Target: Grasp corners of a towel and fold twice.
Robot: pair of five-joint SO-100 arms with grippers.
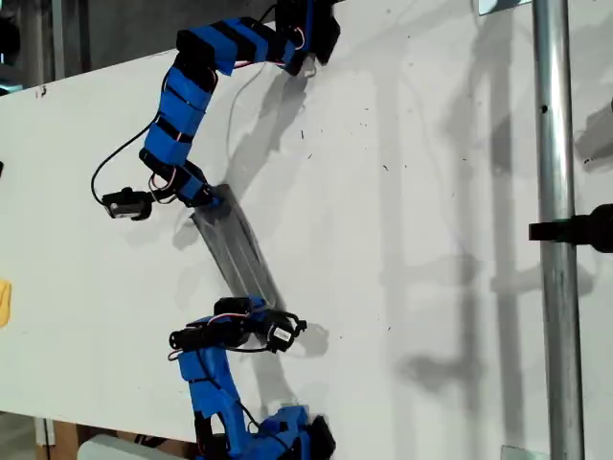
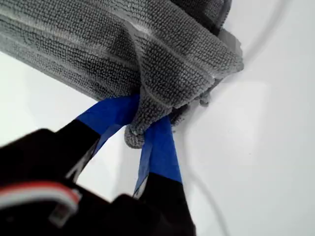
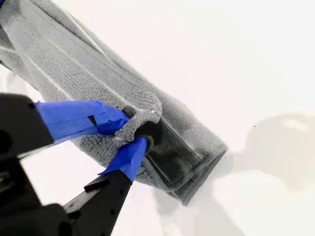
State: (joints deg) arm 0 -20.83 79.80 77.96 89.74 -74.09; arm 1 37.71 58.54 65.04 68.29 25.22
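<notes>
Towel point(image 1: 237, 251) lies as a narrow, already doubled-over band on the white table point(image 1: 402, 192), stretched between the two blue arms near the exterior view's left, each end pinched by a gripper. The first wrist view shows the first gripper point(image 2: 142, 129) clamped on a bunched tip of cloth, the blue-taped fingers point(image 2: 158, 147) closed tight around the gathered corner point(image 2: 135, 135). The second wrist view shows the second gripper point(image 3: 129, 132) likewise shut on a hemmed corner point(image 3: 142, 118) at the other end, with several layers rolled beneath it. The wrist views do not settle which arm in the exterior view is which.

By the look of it, the step in hand is carrying a fold across — the cloth is slightly lifted and taut between the arms. To do it well, both grippers should travel at the same pace and height, keeping the band lightly stretched so the layers stay stacked and do not slump in the middle. Neither grip should loosen until the held edge lies flat on the lower layer — the first gripper's hold is only on a small bunch, so a sudden pull could slip it out. Setting the edge down square with the hem below will keep the fold even. A small yellow object point(image 1: 4, 302) sits at the exterior view's left edge, well apart from the work.
</notes>
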